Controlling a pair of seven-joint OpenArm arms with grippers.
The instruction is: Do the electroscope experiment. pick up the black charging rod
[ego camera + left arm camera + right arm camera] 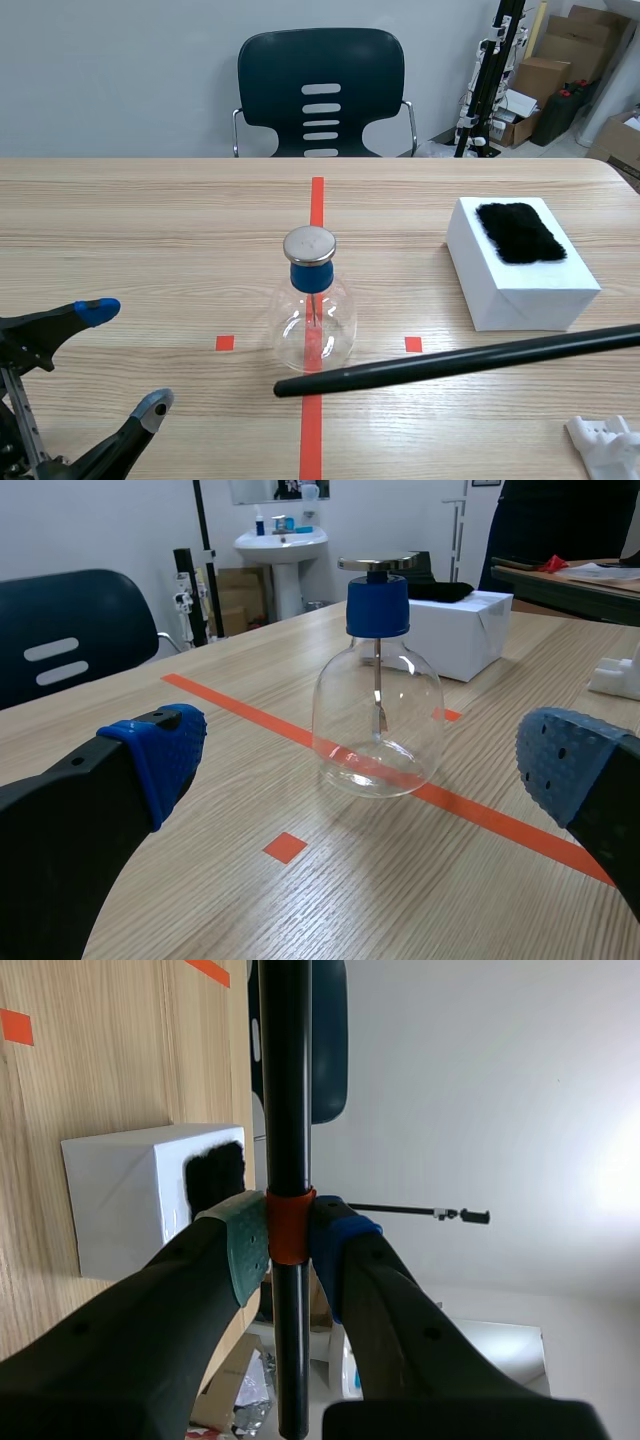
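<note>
Right wrist view is showing the right fingers (245, 1250) pressing from both sides on the black charging rod (285, 1090), clamping it at its orange-red band (290, 1228). From the scene view, the rod is stretching across the near side of the electroscope (313, 310). Its free end is reaching just past the electroscope's base on the left, while the rest is running off to the electroscope's right. The left fingers (160, 755) are standing wide apart, gripping nothing, with the electroscope sitting ahead of them on the counter (150, 230). To the electroscope's right, a white box (520, 285) is carrying a black fur patch (518, 232). Beyond the electroscope, a dark chair (320, 90) is standing.
</note>
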